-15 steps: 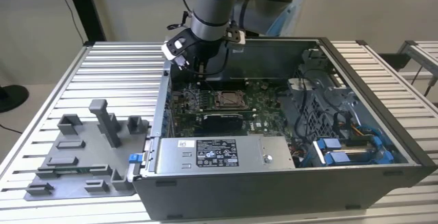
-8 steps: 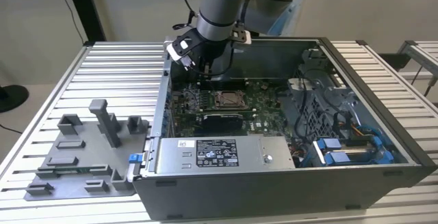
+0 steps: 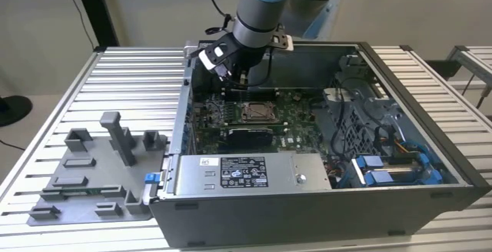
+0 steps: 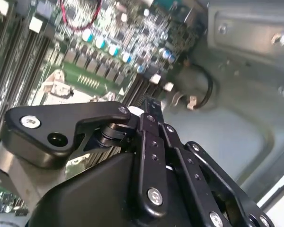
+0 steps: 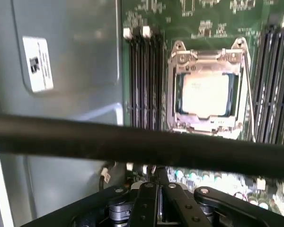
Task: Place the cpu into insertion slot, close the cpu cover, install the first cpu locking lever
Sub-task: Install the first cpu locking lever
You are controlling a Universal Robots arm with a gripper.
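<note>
The cpu (image 5: 208, 94) lies flat in the insertion slot (image 3: 256, 112) on the green board, its silvery face showing through the square opening. The cpu cover (image 5: 180, 90) is down around it as a silvery frame. A thin wire lever (image 5: 250, 99) runs along one side of the socket. My gripper (image 3: 233, 78) hangs above the board near the case's rear wall, behind the socket and apart from it. In both wrist views its black fingers (image 5: 158, 176) (image 4: 150, 103) are pressed together with nothing between them.
A black cable (image 5: 132, 142) crosses the first wrist view. Memory slots (image 5: 144, 80) flank the socket. A grey box with a white label (image 3: 246, 174) sits at the case front, blue drive caddies (image 3: 392, 168) at the exterior view's right. A grey fixture tray (image 3: 84, 177) lies left of the case.
</note>
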